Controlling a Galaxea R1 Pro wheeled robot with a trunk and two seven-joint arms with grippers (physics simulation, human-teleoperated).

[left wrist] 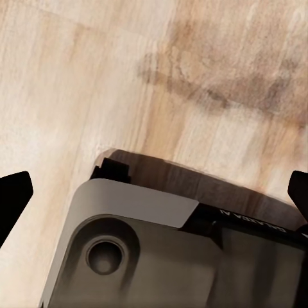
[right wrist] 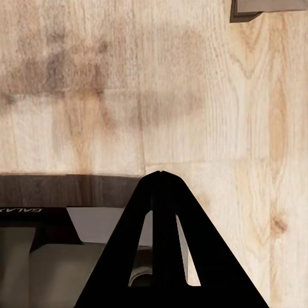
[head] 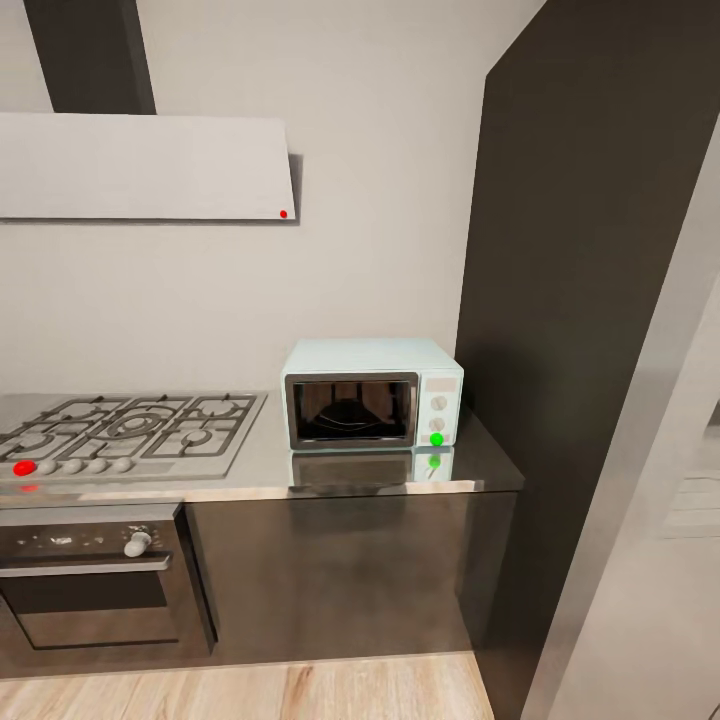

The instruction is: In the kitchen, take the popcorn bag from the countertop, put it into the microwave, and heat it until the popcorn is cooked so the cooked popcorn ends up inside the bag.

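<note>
Pale wood plank floor (head: 300, 690) occupies the lower edge of the head view, directly below the dark brown cabinet front (head: 330, 570). Above it, the grey glossy countertop (head: 250, 480) carries the pale blue microwave (head: 372, 392) at its right end, close to a tall dark cabinet panel (head: 580, 300). Microwave door is closed; through the dark glass (head: 350, 410) a dark rounded shape is visible inside, but what it is cannot be determined. Two white knobs and a green dot (head: 436, 439) sit on the control panel. Left of the microwave, a small gap away from it, lies the gas hob (head: 130, 430), with a built-in oven (head: 90, 580) beneath. In the left wrist view, the left gripper (left wrist: 154, 192) has its fingertips spread wide at opposite edges, released, above floor and robot base (left wrist: 160, 256). In the right wrist view, the right gripper (right wrist: 162, 174) has its fingers meeting at a point, clenched on nothing.
</note>
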